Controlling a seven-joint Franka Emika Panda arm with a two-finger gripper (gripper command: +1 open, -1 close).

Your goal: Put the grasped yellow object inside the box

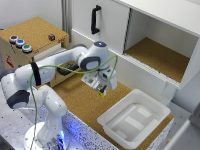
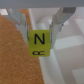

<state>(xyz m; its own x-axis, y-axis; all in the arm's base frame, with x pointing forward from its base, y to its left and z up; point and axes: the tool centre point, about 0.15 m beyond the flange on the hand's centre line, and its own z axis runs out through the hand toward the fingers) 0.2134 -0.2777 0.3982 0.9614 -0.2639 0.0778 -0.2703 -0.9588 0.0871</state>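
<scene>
A cork-covered worktop [image 1: 82,102] is seen in the exterior view, with a speckled front edge below it. On it, toward the exterior view's right, the box [image 1: 134,118] is set: a shallow white tub with a wide rim, its inside bare.

The gripper [image 1: 102,90] is held above the cork, just beside the box on the exterior view's left and not over it. The jaws are clamped on the yellow object [image 2: 39,39], which the wrist view shows as a small yellow cube marked with a black letter N, pinched between the two fingers [image 2: 22,25]. In the wrist view, cork is seen under one side of the cube and a pale surface under the other. The cube is held clear of the surface.

A thin green cable [image 1: 65,66] is looped along the white arm [image 1: 47,72].

Behind the worktop a white cabinet [image 1: 150,35] is seen, with a black handle [image 1: 95,19] on its door and an open compartment floored in cork. At the exterior view's left a wooden case [image 1: 35,40] with a cork top carries three round buttons [image 1: 20,43].
</scene>
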